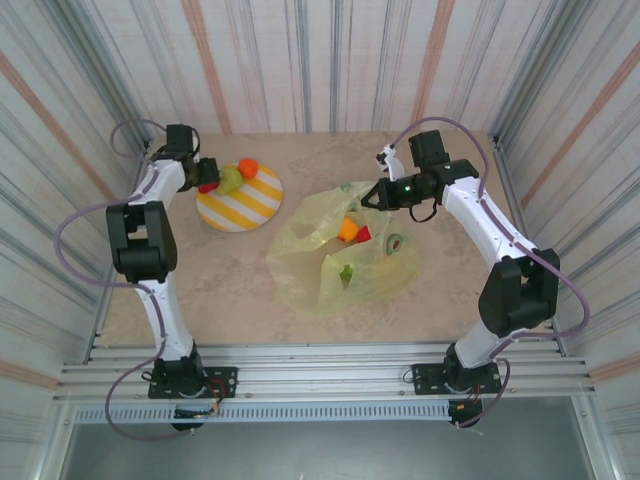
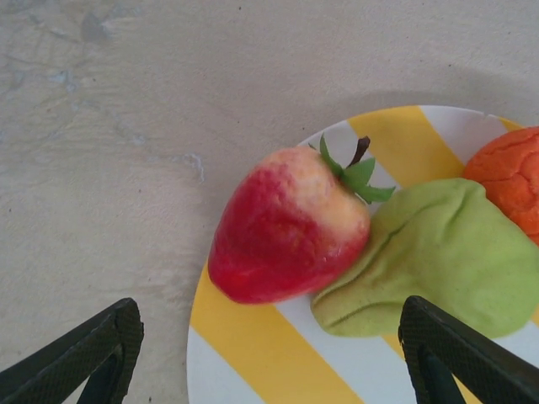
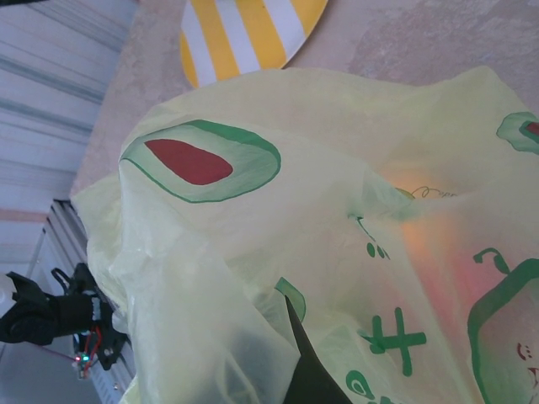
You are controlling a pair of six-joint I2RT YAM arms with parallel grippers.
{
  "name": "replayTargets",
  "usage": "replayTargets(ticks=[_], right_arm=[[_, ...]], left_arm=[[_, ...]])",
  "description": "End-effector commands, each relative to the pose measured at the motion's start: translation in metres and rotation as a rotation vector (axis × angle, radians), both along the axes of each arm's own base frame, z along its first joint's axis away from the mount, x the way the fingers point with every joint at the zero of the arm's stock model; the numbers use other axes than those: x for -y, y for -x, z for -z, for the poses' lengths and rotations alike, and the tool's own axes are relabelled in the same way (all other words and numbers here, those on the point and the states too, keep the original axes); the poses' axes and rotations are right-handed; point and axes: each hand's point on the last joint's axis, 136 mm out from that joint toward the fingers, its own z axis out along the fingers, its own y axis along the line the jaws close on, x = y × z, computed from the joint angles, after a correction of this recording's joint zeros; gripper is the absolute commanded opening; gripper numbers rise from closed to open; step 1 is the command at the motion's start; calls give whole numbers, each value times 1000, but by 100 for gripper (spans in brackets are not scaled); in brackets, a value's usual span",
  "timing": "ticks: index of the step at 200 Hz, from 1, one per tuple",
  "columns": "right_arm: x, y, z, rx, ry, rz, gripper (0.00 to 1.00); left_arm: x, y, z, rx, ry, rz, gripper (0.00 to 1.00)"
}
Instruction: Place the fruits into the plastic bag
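On the tabletop (image 1: 240, 290), the plastic bag (image 1: 320, 275) veils blurred fruits (image 1: 350, 230) inside.

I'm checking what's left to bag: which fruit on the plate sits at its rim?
The red strawberry with the green leafy stem, lying across the plate's rim, and the orange fruit, also at the rim; the green pear lies further in.

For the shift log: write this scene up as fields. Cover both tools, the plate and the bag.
left tool: open, above the strawberry
right tool: shut on the rim of the plastic bag, holding it raised
plate: striped; holds the strawberry, green pear piece and orange fruit
bag contents: yellow-orange fruit and red fruit at the mouth
left to do: the three fruits on the plate are not yet bagged
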Motion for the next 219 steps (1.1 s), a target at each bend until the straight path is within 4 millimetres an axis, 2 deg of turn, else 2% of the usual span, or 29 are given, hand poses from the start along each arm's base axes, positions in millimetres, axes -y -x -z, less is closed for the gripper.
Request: replayTargets(ticks=[1, 96, 158, 219], right_arm=[[-5, -2, -1, -14, -20, -9, 0], [-4, -2, 3, -22, -11, -4, 0], [-3, 0, 3, -23, -10, 1, 0], [-3, 1, 4, -25, -9, 4, 0]], left_arm=[[-4, 0, 11, -69, -23, 35, 84], [1, -15, 39, -121, 4, 65, 84], [1, -25, 47, -144, -3, 84, 84], [7, -34, 52, -155, 23, 110, 79]])
